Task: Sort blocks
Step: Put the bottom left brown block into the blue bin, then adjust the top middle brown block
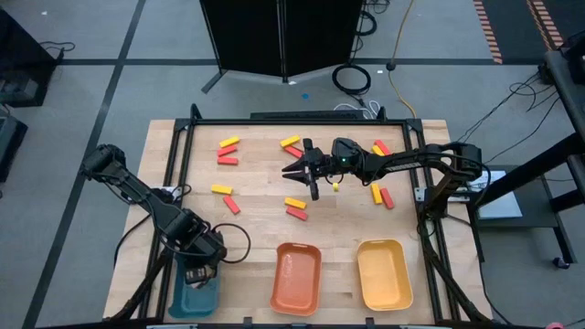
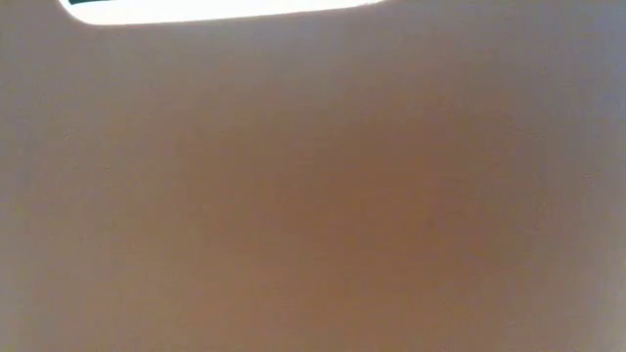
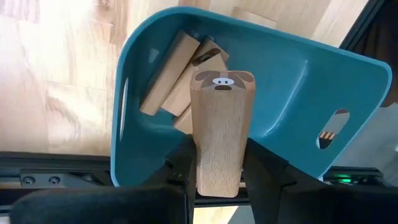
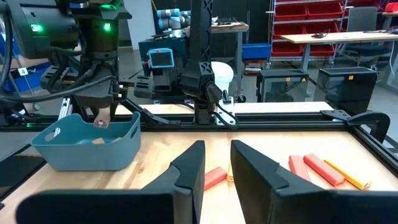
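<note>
one block in hand: our left gripper has its fingers closed narrowly on a tan wood block, held over the blue tray.
block axis: its long axis runs straight out from between the fingers, free end above the tray floor; we judge a release would drop it in.
tray contents: other tan blocks lie tilted against the blue tray's wall.
loose blocks: red and yellow blocks lie scattered on the table, well away from the blue tray.
right gripper: our right gripper hangs mid-table, far from the blue tray, fingers slightly apart and holding nothing; a red block lies just ahead of them.
nearer arm: the right is nearer the loose blocks.
views: both wrist views show the grip; the high view alone shows the orange tray and yellow tray beside the blue one; the low view shows nothing.
</note>
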You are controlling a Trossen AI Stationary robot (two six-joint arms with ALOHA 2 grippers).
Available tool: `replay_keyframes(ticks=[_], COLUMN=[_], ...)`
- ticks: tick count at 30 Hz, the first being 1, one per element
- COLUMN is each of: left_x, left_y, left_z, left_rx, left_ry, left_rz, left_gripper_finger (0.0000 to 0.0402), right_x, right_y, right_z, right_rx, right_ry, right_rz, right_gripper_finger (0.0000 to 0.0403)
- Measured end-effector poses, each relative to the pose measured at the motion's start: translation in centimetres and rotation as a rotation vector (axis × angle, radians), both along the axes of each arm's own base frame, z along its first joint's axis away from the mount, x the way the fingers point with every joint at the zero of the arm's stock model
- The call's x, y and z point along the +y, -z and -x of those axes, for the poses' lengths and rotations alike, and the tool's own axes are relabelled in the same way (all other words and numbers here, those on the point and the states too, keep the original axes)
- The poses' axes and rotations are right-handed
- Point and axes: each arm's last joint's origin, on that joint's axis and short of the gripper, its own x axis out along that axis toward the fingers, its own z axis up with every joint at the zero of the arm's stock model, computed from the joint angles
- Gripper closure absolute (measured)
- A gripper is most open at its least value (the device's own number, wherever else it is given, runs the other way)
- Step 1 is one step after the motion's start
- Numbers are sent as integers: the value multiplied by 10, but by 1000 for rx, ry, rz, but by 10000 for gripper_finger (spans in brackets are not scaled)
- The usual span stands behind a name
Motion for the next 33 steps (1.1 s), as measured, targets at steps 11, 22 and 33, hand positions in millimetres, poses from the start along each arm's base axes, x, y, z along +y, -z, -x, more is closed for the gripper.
replay_keyframes(ticks=[11,22,33], left_x=[2,3,3], left_y=[0,1,-4], left_z=[3,1,-31], left_rx=[46,-29,-526], left_ry=[-43,23,208], left_rz=[-34,-66,-190], left_gripper_finger=[203,178,178], right_x=[0,0,0], right_y=[0,0,3], right_z=[0,0,0], right_rx=[0,0,22], right_ry=[0,0,-2], right_rz=[3,8,41], right_gripper_finger=[332,332,332])
